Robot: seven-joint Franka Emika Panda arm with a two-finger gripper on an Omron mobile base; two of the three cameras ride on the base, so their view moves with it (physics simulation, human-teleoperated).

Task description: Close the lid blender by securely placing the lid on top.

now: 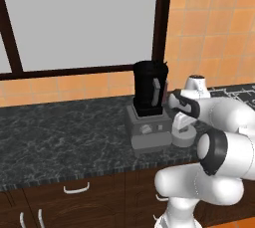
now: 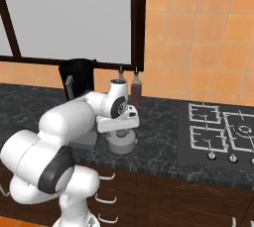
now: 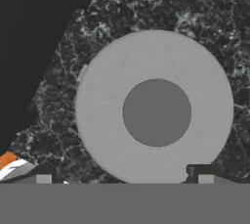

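Lying flat on the dark counter [image 1: 60,132], knob up, the lid [image 3: 154,106] is seen just beside the blender [image 1: 148,107], on the side toward the hob [image 2: 223,132]. In the left base view the lid [image 1: 183,135] sits near the counter's front edge, close to the grey base. The jar's top is seen open; nothing is on it yet.

The gripper [image 3: 124,175] is held directly above the lid, pointing straight down, presumably so that the knob can be taken from overhead. In the hand view the two fingertips [image 3: 44,174] are seen spread wide at the bottom edge, with nothing between them; the tool is judged released and holding nothing. The knob lies ahead of the tips rather than between them, so some re-centring would seem needed before descent.

The arm is folded low over the counter, the wrist being kept to the blender's side, likely to avoid the jar and its handle.

Two bottles [image 2: 135,91] stand against the wall behind, well apart from the lid.

Stage judged: approach, before grasp.
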